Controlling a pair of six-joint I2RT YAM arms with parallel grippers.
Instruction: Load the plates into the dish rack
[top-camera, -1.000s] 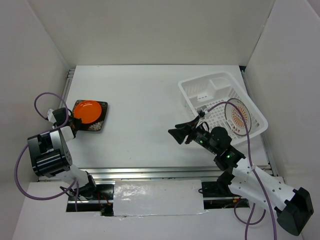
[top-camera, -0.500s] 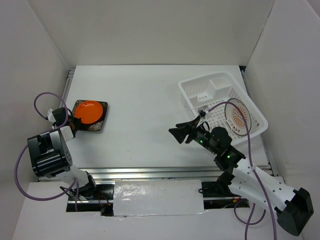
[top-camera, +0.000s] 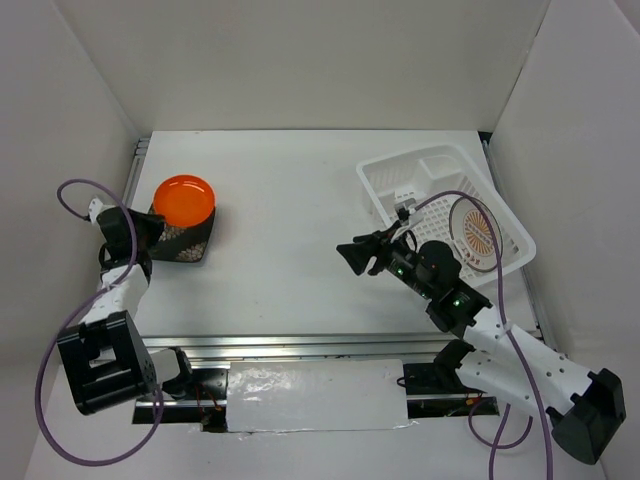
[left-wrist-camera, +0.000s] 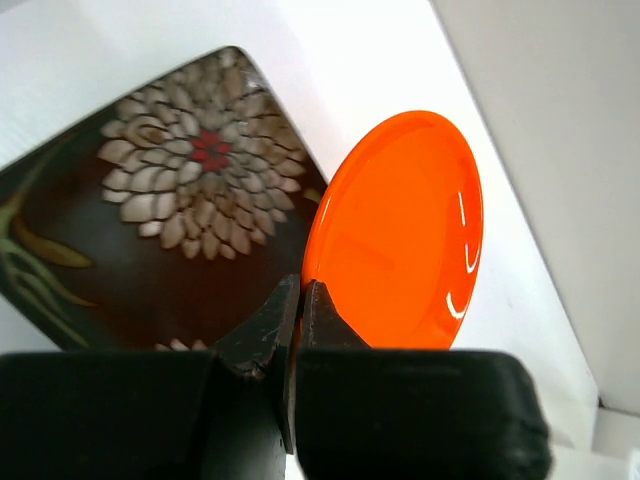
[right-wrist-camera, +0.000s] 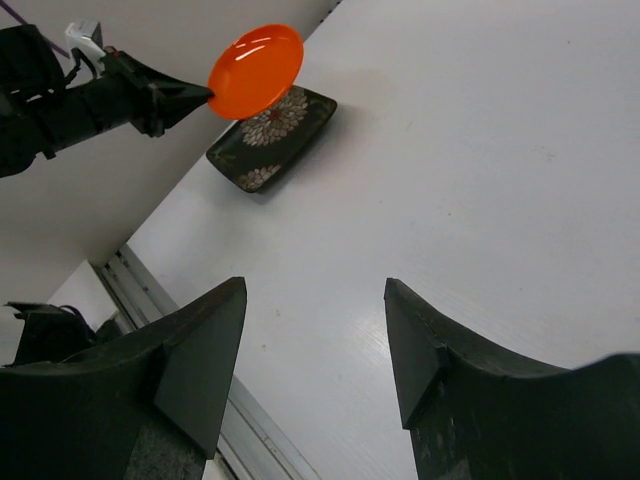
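This is looking like a robotics lab test cell, not a home. Plain white panels (top-camera: 300, 60) are boxing in a white table (top-camera: 290, 200) on the left, right and far sides. Aluminium rails (top-camera: 300, 347) are running along its near edge, purple cables (top-camera: 80, 182) are looping loose, and a dish rack (top-camera: 406, 158) is sitting far right.

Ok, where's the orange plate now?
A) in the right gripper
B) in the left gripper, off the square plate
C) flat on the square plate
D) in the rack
B: the left gripper is shut on the rim of the orange plate, holding it in the air above the dark square plate.
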